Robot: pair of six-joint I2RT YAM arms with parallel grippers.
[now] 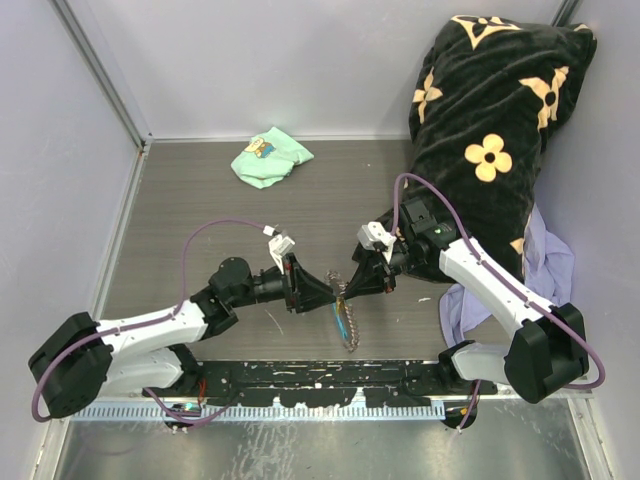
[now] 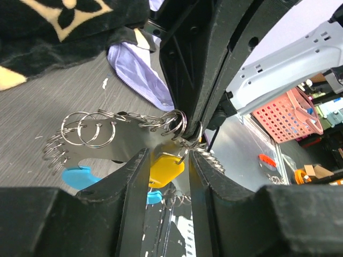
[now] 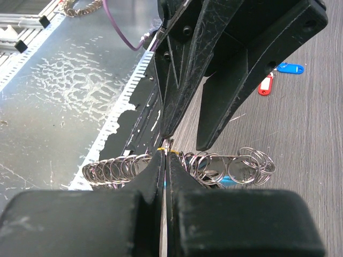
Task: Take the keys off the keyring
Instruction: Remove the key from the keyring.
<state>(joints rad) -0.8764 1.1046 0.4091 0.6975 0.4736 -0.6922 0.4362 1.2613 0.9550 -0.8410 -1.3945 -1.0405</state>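
- Grey wood-grain table point(image 1: 200, 200), matte (the task looks mid-way to me).
- Black right gripper point(image 3: 165, 154) is clenched on the keyring point(image 2: 134, 119), a string of thin, shiny wire rings between the arms.
- Parted left gripper point(image 2: 169, 155) straddles the glossy yellow-tagged key point(image 2: 166, 170).
- Next: pinch that tag and twist it off the ring.

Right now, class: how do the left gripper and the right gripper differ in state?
The left gripper has its jaws apart; the right gripper has them shut. The left gripper straddles a yellow tag; the right gripper pinches the keyring. Both are black and meet tip to tip.
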